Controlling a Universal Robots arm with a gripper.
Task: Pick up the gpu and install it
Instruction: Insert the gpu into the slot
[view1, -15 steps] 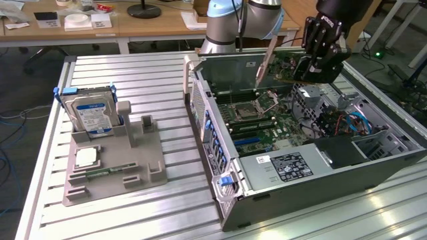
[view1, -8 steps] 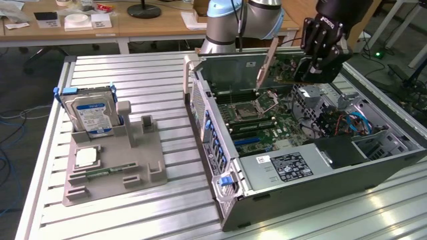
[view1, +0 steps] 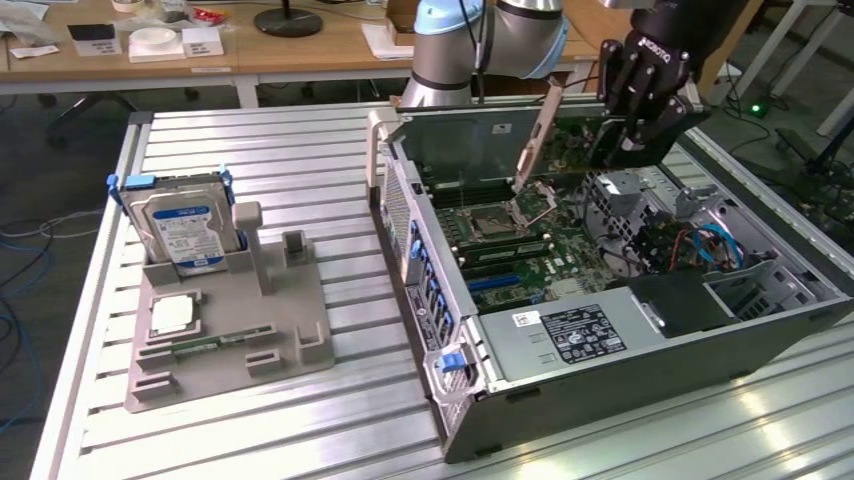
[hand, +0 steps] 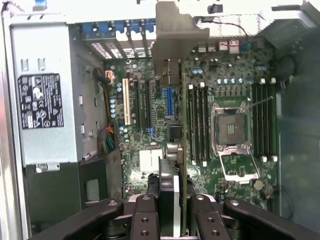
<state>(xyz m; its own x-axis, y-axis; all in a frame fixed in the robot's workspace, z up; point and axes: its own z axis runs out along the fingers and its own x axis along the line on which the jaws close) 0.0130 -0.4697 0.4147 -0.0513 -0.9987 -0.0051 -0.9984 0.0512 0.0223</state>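
A ribbed metal worktop (view1: 267, 140) carries an open computer case (view1: 601, 370) on the exterior view's right. A grey holder (view1: 227, 340) with a hard drive (view1: 187, 230) sits on the left. The hand (hand: 172, 216) is clamped on the gpu (hand: 172, 145), which hangs edge-down inside the case, above the motherboard (hand: 145, 160) and apart from its slots, with its metal bracket farthest from the hand.

The gpu (hand: 175, 50) hides part of the motherboard (hand: 131, 147); print on the power supply label (hand: 40, 100) is unreadable.
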